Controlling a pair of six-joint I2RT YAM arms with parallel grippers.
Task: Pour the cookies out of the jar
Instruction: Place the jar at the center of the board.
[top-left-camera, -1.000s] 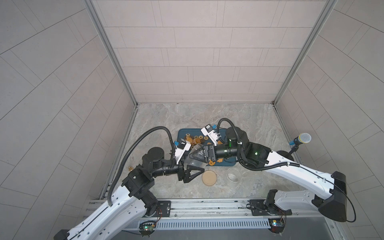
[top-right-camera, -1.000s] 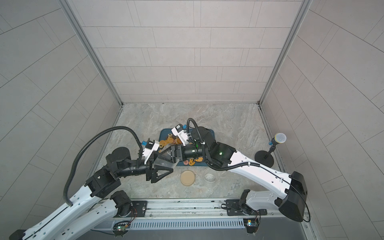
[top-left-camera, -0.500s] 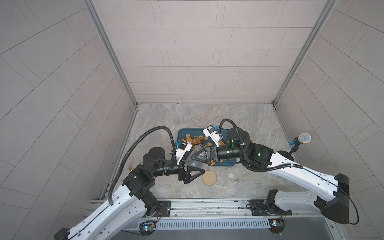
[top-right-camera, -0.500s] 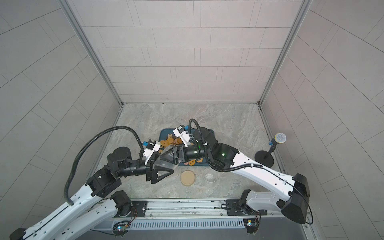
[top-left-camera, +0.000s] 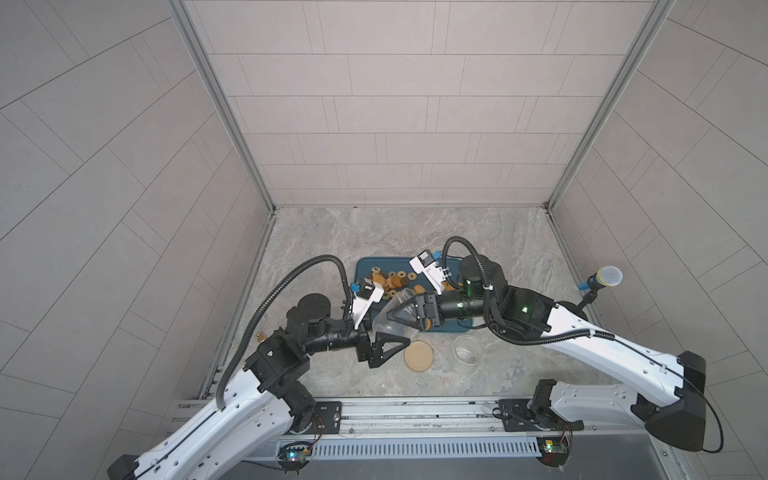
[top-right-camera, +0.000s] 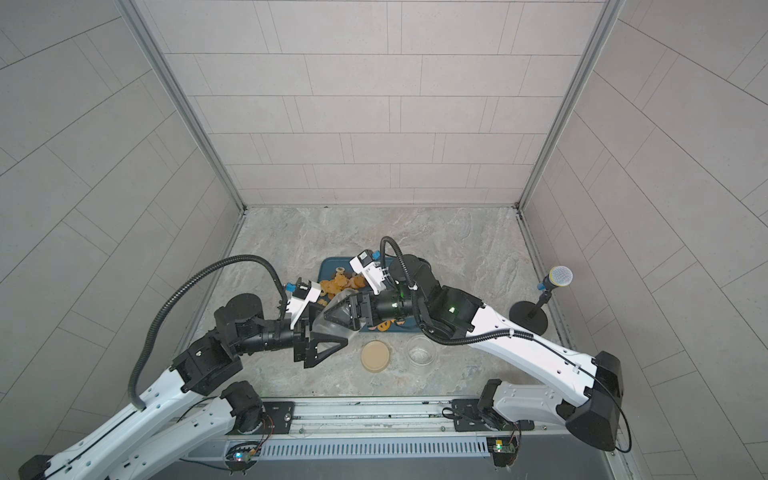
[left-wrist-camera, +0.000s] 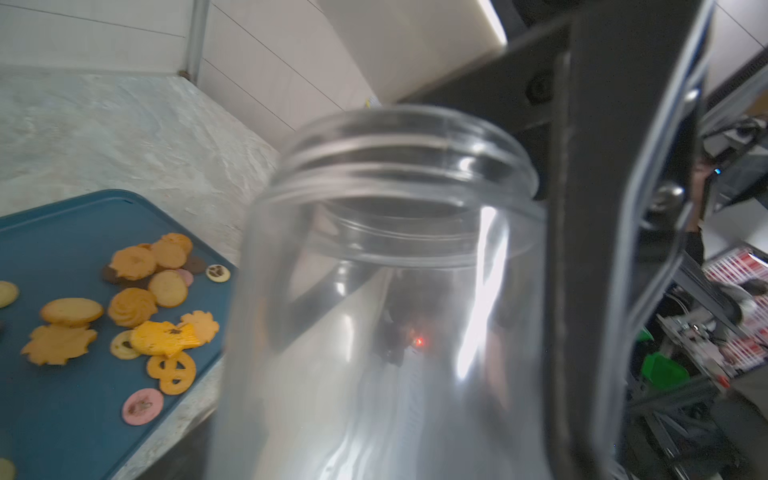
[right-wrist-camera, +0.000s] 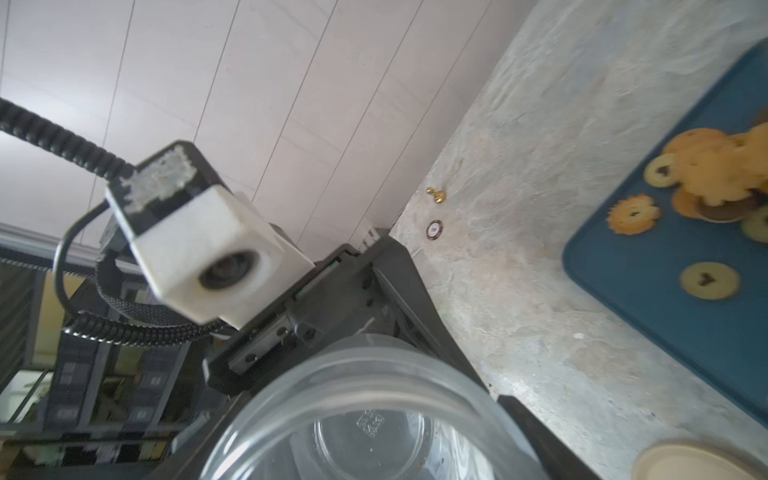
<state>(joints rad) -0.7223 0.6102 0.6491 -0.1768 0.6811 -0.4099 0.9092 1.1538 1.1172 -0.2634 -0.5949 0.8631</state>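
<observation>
In both top views the empty jar (top-left-camera: 388, 316) hangs at the tray's (top-left-camera: 365, 266) corner nearest the left arm. Its base sits between the fingers (top-left-camera: 388, 345) of the left gripper (top-left-camera: 395, 328), and the right gripper (top-left-camera: 401, 318) clamps its mouth end. The cookies (top-left-camera: 395, 280) lie on the tray.

Left wrist: one finger (left-wrist-camera: 602, 249) runs along the jar (left-wrist-camera: 386, 291) wall; I cannot tell whether it touches.

Right wrist: the jar's (right-wrist-camera: 374, 415) axis points at the left gripper.

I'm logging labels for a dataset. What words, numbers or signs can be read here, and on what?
None can be read.
The embossed mark on the jar base: too blurred.
The printed sheets, red and white, in the background: too blurred.
The round token on the table: too small.
</observation>
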